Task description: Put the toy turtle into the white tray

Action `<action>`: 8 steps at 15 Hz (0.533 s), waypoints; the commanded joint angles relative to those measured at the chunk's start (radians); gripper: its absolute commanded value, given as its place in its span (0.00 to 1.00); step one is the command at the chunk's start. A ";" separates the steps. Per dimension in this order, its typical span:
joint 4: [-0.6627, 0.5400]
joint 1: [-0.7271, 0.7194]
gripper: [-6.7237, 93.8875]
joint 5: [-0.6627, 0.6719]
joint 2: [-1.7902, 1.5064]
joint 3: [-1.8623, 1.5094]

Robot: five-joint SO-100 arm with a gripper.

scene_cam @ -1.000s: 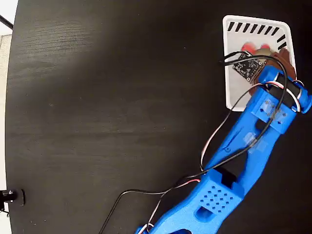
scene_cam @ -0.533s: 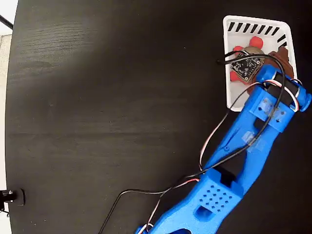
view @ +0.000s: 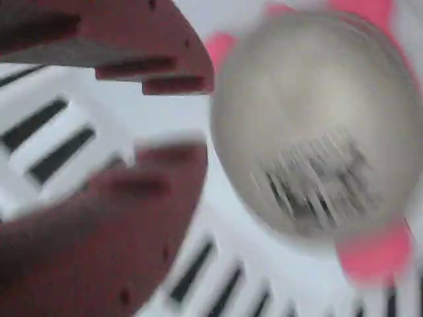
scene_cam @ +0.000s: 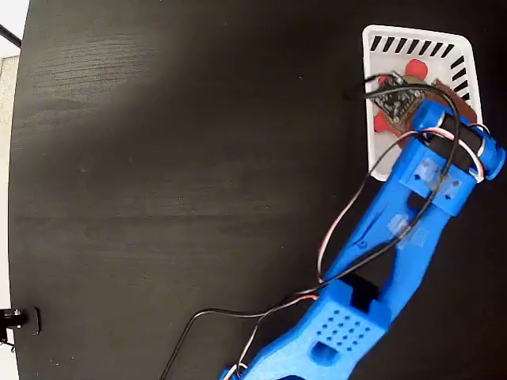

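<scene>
The toy turtle [view: 317,125], with its tan domed shell, black printed mark and pink feet, lies inside the white tray [view: 218,264], blurred in the wrist view. My gripper [view: 175,119] is open. Its dark red fingers [view: 132,46] stand to the left of the turtle with only tray floor between them. In the fixed view the white tray [scene_cam: 379,162] sits at the top right. The wrist and its camera board cover most of the turtle [scene_cam: 416,70], so only red bits show. The gripper [scene_cam: 447,93] hangs over the tray.
The blue arm [scene_cam: 396,237] runs from the bottom edge up to the tray, trailing black, white and red wires [scene_cam: 341,229]. The dark table [scene_cam: 174,190] spreads to the left. A small black clamp [scene_cam: 17,320] sits at its left edge.
The wrist has shifted slightly up over the tray. More of the turtle's red feet now show beside the camera board than a second ago.
</scene>
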State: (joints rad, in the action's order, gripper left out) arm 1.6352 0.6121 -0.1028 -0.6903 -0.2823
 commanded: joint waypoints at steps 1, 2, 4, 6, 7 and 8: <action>-0.012 -0.040 0.07 -0.032 -0.252 -0.055; -0.015 -0.078 0.07 -0.035 -0.331 -0.117; -0.066 -0.181 0.07 -0.052 -0.511 -0.307; -0.252 -0.311 0.07 -0.051 -0.741 -0.646; -0.360 -0.374 0.07 -0.040 -0.861 -0.836; -0.419 -0.433 0.07 -0.038 -0.959 -0.980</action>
State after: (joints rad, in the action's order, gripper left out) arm 1.3208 0.2577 -0.1411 -1.3944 -1.0492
